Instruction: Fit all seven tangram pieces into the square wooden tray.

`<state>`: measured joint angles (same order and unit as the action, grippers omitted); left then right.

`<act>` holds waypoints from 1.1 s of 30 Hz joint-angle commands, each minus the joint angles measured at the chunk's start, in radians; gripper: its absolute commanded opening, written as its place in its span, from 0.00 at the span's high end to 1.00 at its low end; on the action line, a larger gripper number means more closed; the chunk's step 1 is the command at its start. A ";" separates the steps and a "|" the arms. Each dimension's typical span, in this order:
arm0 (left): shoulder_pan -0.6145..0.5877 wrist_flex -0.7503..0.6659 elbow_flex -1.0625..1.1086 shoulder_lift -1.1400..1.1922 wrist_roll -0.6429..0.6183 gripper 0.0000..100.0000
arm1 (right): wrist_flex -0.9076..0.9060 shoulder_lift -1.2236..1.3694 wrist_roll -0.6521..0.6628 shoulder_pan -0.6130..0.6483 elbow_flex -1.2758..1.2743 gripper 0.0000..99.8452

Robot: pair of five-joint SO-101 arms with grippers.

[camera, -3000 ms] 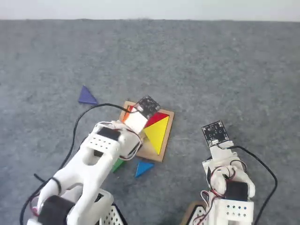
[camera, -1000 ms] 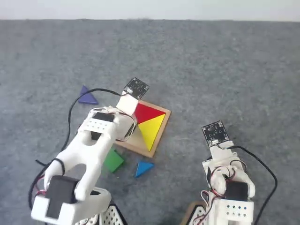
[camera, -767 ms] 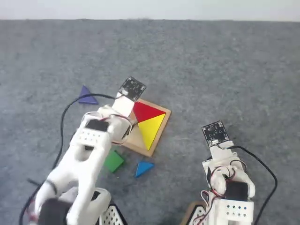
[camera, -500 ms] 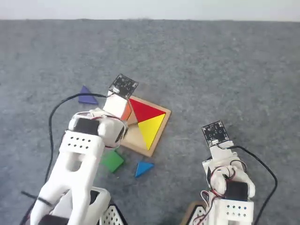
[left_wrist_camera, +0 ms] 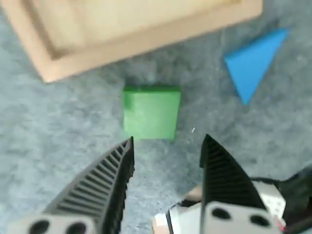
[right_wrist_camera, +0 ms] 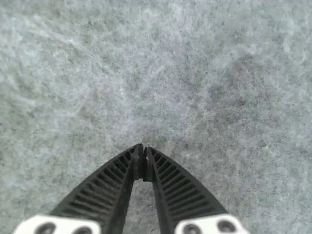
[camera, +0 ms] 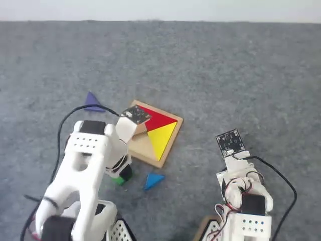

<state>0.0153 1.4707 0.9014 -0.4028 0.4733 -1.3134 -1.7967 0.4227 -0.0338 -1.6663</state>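
No legible text, label, number or sign on any surface.

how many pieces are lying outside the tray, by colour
Outside the tray, on the carpet:
green square: 1
light blue triangle: 1
purple triangle: 1
total: 3

The table (camera: 241, 70) has a grey, fuzzy, felt-like surface all over. Beyond the table's far edge runs a pale strip of wall (camera: 160, 10). At the table's near edge a brown wooden corner (camera: 204, 227) pokes in.
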 commanded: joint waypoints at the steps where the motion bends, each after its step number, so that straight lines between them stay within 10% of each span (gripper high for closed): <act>1: 0.020 -0.044 -0.030 0.080 0.023 0.78 | -0.002 -0.016 0.008 0.004 -0.017 0.99; 24: 0.032 -0.288 -0.041 0.414 -0.061 0.82 | -0.002 -0.016 0.008 0.004 -0.017 0.99; 33: 0.032 -0.272 -0.090 0.413 -0.061 0.99 | -0.002 -0.016 0.008 0.004 -0.017 0.99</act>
<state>0.0552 1.2236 0.8493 -0.0222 0.4258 -1.3134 -1.7967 0.4227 -0.0338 -1.6663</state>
